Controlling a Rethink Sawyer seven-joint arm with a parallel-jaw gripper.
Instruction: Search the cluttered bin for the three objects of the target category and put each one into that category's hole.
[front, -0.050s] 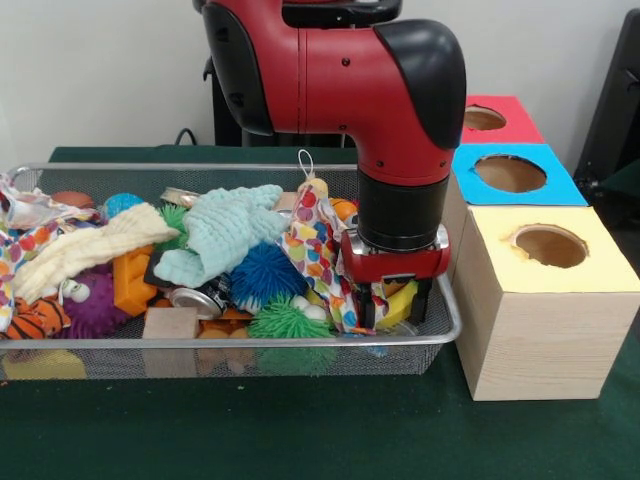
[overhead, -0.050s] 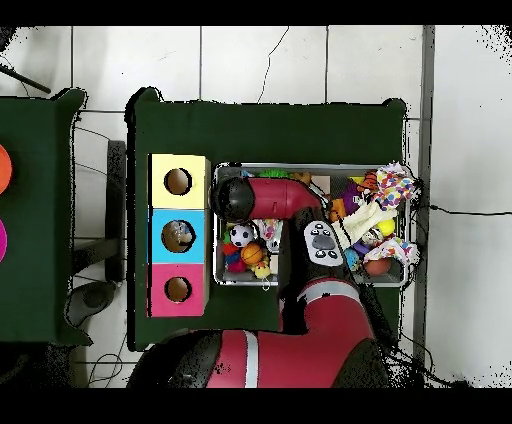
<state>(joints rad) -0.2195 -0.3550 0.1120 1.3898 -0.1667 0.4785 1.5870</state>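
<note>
Bin (front, -0.050s: 445, 325) cluttered; end effector (front, -0.050s: 395, 305) down among toys (front, -0.050s: 265, 275).

The red and black arm (front, -0.050s: 400, 130) reached into the wire mesh bin (front, -0.050s: 300, 345), its gripper (front, -0.050s: 392, 305) low beside a polka-dot cloth (front, -0.050s: 318, 250) and a yellow piece (front, -0.050s: 402, 303).

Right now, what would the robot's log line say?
arm: down in wire bin | gripper: low at bin's box-side end, among toys | boxes: yellow, blue, red

Gripper (front, -0.050s: 394, 308) tips visible in clutter, open; arm (overhead, -0.050s: 285, 196) hides bin (overhead, -0.050s: 300, 169) centre overhead.
</note>
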